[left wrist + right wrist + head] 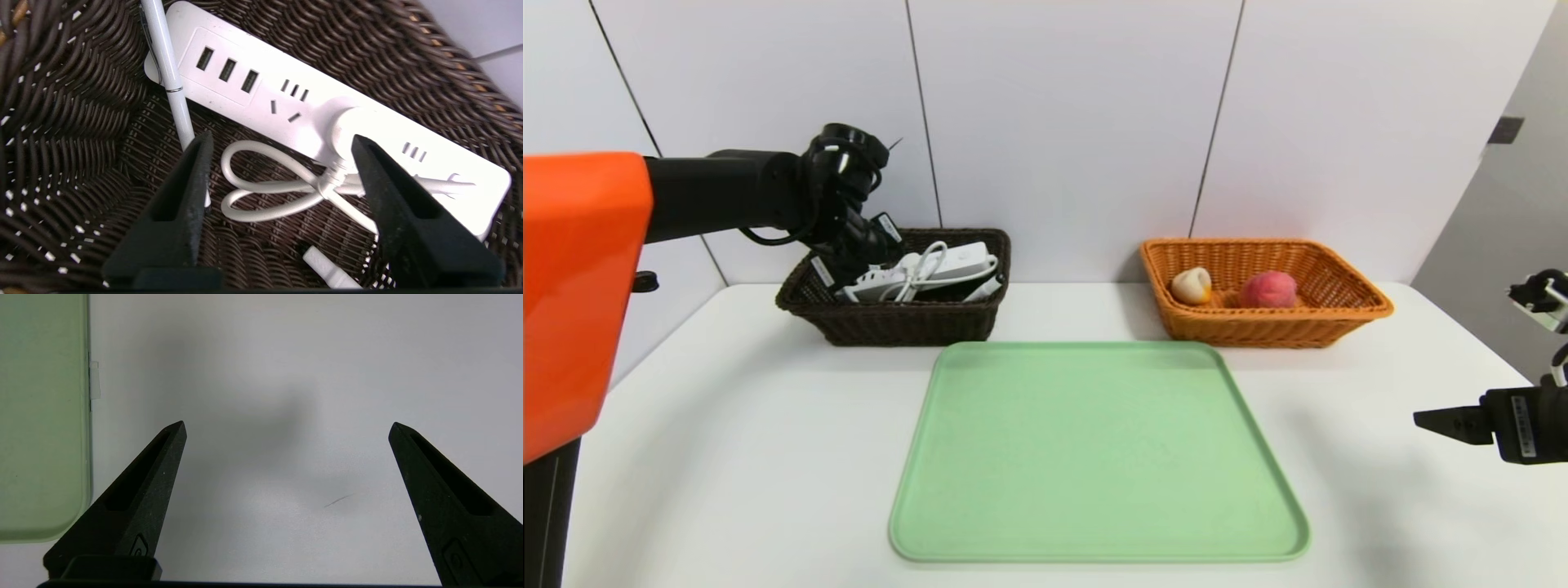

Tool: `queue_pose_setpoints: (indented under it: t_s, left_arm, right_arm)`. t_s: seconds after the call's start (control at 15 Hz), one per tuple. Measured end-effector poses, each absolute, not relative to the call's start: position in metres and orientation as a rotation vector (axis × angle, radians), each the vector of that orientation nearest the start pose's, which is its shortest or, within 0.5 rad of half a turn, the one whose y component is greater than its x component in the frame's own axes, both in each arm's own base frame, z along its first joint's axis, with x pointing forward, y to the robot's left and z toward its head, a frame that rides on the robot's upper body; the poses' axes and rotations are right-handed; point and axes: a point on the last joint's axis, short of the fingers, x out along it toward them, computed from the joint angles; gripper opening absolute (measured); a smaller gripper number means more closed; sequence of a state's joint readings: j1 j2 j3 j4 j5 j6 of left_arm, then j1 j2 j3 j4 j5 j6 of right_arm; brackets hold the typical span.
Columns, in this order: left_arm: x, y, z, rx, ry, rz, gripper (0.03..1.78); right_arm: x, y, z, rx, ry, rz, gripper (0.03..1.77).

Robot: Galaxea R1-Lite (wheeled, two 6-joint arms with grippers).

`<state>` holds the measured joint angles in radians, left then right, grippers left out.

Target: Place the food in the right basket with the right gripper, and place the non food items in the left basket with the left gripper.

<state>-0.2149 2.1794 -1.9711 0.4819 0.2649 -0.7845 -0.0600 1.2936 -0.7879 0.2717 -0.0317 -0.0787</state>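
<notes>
One pen (170,77) | beside open left gripper (282,141) | in left basket (73,122)

A white bench (727,425) stands against a wall of pale panels (1062,122) divided by thin dark seams. To the right, a grey surface (1494,237) carries a small dark fitting (1505,130). Soft, even light casts faint shadows on the benchtop.

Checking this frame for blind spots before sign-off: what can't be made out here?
- Head view: left claw fingers, hidden by its own wrist and the left basket rim.
- Left wrist view: marker, cut off by the picture edge.
- Head view: right claw, partly cut by the edge.
</notes>
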Motion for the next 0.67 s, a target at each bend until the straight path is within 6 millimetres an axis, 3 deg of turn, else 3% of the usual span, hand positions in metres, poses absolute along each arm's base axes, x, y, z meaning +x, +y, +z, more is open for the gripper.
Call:
queue_pose_setpoints:
  t_s: [0.27,0.47,0.67]
  left_arm:
    - [0.402,-0.083,0.264,-0.556,0.525,0.247,1.42]
    - [0.367,-0.081,0.309,-0.459,0.444,0.156,1.51]
    - [0.328,-0.078,0.333,-0.33,0.436,-0.02,1.57]
  right_arm:
    - [0.179,-0.011,0.199,-0.066,0.774,-0.053,1.71]
    - [0.181,-0.006,0.204,-0.078,0.722,-0.032,1.71]
    - [0.182,-0.001,0.211,-0.083,0.654,-0.008,1.71]
